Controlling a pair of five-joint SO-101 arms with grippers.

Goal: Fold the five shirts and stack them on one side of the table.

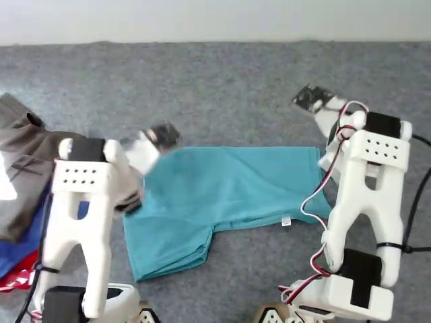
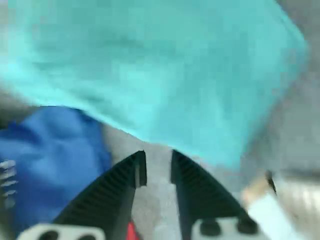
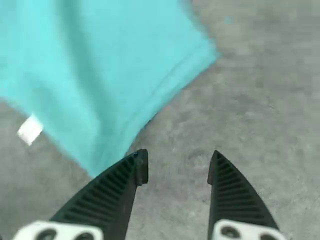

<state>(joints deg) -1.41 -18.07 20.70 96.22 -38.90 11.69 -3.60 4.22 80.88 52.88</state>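
Teal shirt (image 1: 229,192); blue shirt (image 2: 50,155) near

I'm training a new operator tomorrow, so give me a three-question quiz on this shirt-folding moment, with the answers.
1. True or false: the right gripper holds the teal fabric shirt.
2. In the left wrist view, what lies beside the teal shirt? A) a blue garment B) a yellow towel C) a wooden box
3. Fill in: the heap of grey, blue and red garments lies on the ___ arm's side of the table.
Key: 1 false; 2 A; 3 left.
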